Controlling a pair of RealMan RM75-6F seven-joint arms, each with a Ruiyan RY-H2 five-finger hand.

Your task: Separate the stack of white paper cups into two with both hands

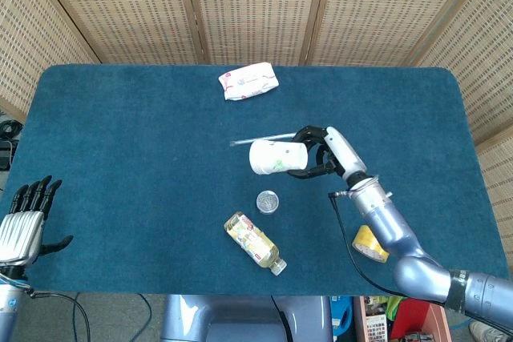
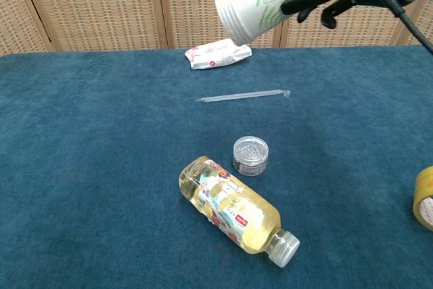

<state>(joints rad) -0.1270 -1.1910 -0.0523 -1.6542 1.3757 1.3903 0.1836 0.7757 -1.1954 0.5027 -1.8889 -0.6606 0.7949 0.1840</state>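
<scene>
White paper cups (image 1: 276, 157), stacked, hang tipped sideways above the table (image 1: 120, 158), clasped in my right hand (image 1: 321, 152). My left hand (image 1: 28, 218) waits spread and empty, well apart. Thin walls may crush, or the stack could slip out.

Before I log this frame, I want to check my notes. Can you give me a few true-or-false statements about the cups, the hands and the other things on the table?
1. The right hand holds the stack of cups tipped sideways, off the table. True.
2. The left hand grips the cups too. False: it is by the table's near left edge, open and holding nothing.
3. The bottle stands upright. False: it lies on its side.
4. A small round tin sits near the bottle. True.
5. The white packet lies at the table's far side. True.
</scene>
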